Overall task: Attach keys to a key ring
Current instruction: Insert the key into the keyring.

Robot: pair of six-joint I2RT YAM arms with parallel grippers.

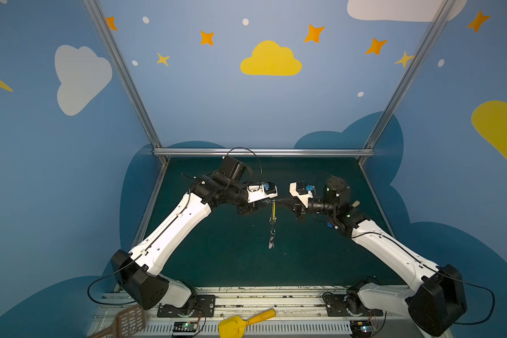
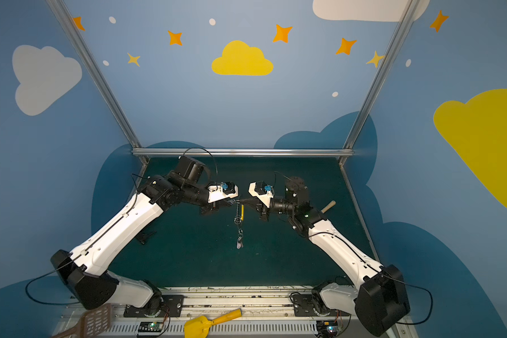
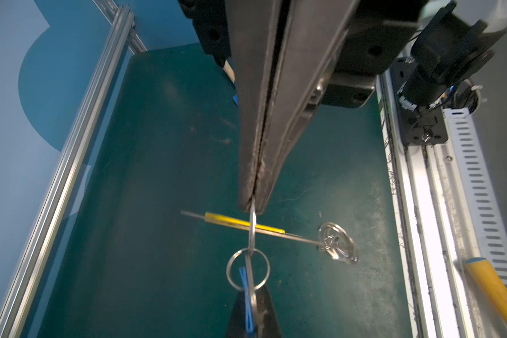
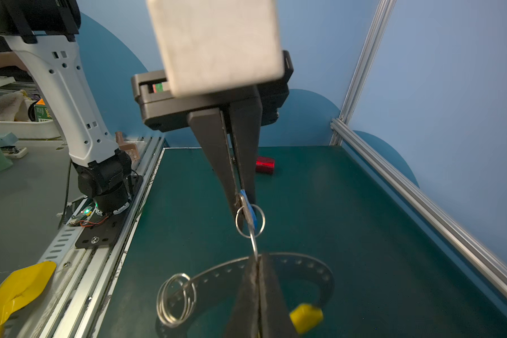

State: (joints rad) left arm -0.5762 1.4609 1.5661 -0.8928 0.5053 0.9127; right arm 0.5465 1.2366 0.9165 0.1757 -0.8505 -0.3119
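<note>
Left gripper [image 4: 239, 195]: clamped shut on the blue-tagged key [image 4: 251, 215], held in mid-air.
Right gripper [image 3: 253, 200]: pinched shut on a small split ring [image 3: 252, 234] linked to that key.
Key ring [image 4: 217, 275]: hanging edge-on at the right gripper's tips, across the split ring; threaded or not, unclear.
Nearer arm: right.
Pose: both arms raised, tips almost meeting nose to nose.

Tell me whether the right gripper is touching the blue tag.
Not touching. The right wrist view shows the left gripper shut on the blue tag.
</note>
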